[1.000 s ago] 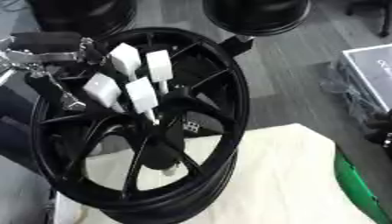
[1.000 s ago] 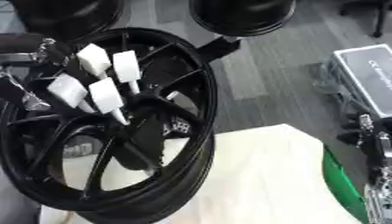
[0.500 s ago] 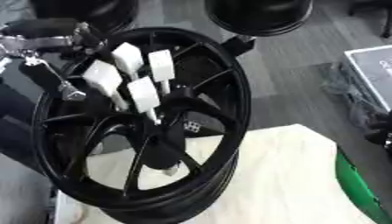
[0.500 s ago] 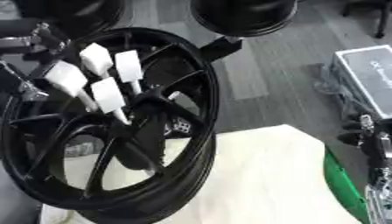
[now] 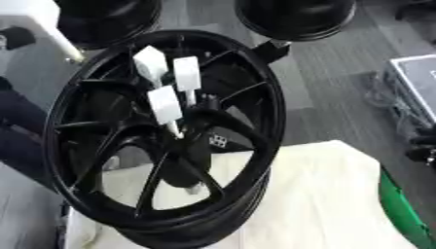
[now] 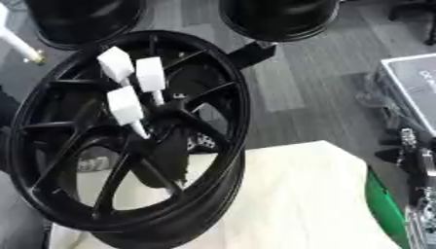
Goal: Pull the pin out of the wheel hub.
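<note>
A black spoked wheel hub [image 5: 248, 160] stands tilted on a cream cloth [image 5: 317, 194]. Three pins with white block heads [image 5: 164, 103] stick out of it near its centre. A fourth pin with a white head [image 5: 32, 23] is clear of the wheel at the top left, its thin shaft [image 6: 19, 44] pointing down to the right. Only a dark bit of my left hand [image 5: 12, 38] shows beside that pin, at the left edge. Dark and silver parts of my right hand [image 6: 417, 163] show at the right edge, away from the wheel.
Two more black wheels [image 5: 294, 17] lie on the grey floor behind the hub. A grey case [image 6: 413, 80] is at the right. A green strip [image 6: 383, 204] runs along the cloth's right side.
My left hand has drawn one white-headed pin up and to the left, out of the hub. Four white heads stood at the wheel before, three now. The view has also shifted.
</note>
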Robot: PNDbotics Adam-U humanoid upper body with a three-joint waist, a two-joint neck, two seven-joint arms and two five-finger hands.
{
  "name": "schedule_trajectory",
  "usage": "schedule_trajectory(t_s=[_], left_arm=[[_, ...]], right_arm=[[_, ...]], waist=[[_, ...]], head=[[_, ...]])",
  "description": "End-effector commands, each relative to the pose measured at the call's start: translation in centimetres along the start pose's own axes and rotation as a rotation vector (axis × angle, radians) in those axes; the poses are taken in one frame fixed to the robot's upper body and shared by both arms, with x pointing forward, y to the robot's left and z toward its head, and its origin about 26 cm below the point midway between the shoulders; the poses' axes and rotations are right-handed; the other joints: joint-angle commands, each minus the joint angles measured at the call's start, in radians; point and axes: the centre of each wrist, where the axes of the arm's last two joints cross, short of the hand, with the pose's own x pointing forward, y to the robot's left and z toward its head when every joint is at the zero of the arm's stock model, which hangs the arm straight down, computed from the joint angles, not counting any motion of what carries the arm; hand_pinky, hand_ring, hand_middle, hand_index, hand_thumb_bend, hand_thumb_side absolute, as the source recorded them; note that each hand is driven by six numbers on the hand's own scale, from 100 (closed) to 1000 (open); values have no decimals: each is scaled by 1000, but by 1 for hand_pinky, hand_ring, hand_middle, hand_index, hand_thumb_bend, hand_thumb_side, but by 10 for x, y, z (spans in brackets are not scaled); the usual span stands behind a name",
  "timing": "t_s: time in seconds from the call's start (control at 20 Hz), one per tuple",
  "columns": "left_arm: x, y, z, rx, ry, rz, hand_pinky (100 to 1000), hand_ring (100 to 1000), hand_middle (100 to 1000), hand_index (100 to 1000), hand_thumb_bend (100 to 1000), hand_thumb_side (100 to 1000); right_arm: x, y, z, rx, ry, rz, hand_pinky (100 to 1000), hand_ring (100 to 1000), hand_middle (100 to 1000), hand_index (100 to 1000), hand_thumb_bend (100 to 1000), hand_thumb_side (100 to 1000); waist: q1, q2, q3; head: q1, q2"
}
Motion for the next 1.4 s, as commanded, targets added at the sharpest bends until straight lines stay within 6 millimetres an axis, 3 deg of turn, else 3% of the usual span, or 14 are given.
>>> schedule_trajectory(t_s=[0.05, 0.2, 0.3, 0.4, 0.5, 0.55, 0.6, 0.75, 0.9, 1.05, 1.4], left_arm=[[4, 34, 48, -174, -42, -176, 319, 108, 437, 579, 380, 178], [-11, 23, 77, -172, 63, -108, 331, 119, 455, 599, 414, 181], [-28, 3, 98, -196, 166, -35, 339, 128, 470, 615, 430, 170], [-46, -19, 118, -225, 272, 34, 370, 168, 527, 695, 503, 178], [-61, -41, 134, -246, 364, 83, 429, 236, 592, 750, 603, 226], [-67, -49, 139, -253, 401, 93, 458, 283, 687, 812, 762, 310], [-73, -59, 145, -252, 445, 106, 471, 308, 740, 843, 855, 339], [-86, -91, 155, -187, 531, 129, 481, 353, 806, 868, 987, 431], [-92, -118, 154, -6, 529, 153, 453, 336, 789, 857, 999, 483], [-84, -138, 138, 223, 436, 203, 418, 314, 749, 829, 950, 500], [-31, -187, 89, 676, 274, 468, 410, 325, 683, 792, 916, 542]], right_arm=[[3, -8, -2, -25, -12, 5, 670, 537, 585, 752, 100, 982], [2, -9, -1, -34, -8, 5, 670, 537, 585, 752, 100, 978], [1, -9, 0, -39, -6, 4, 670, 537, 584, 752, 100, 978], [1, -9, 0, -40, -6, 2, 670, 536, 584, 751, 100, 974], [2, -8, 0, -38, -7, 0, 669, 536, 584, 751, 100, 971], [2, -8, 0, -36, -8, -1, 669, 536, 584, 751, 100, 971], [2, -7, 0, -35, -8, -2, 669, 536, 584, 751, 100, 972], [2, -6, -1, -31, -10, -7, 669, 536, 584, 751, 100, 971], [2, -4, -1, -30, -12, -13, 669, 536, 584, 752, 100, 971], [3, -4, -1, -32, -12, -17, 670, 537, 584, 752, 100, 970], [5, -2, -1, -40, -22, -31, 670, 537, 584, 752, 100, 960]], waist=[[-9, -20, 4], [-14, -20, 9], [-18, -19, 14], [-21, -19, 14], [-24, -19, 11], [-25, -19, 9], [-27, -19, 8], [-31, -17, 4], [-35, -14, 3], [-40, -10, 7], [-56, 1, 16]], head=[[-12, -2], [-15, -2], [-20, -2], [-18, -2], [-17, -2], [-16, -2], [-16, -2], [-15, -2], [-18, -2], [-21, -2], [-18, -2]])
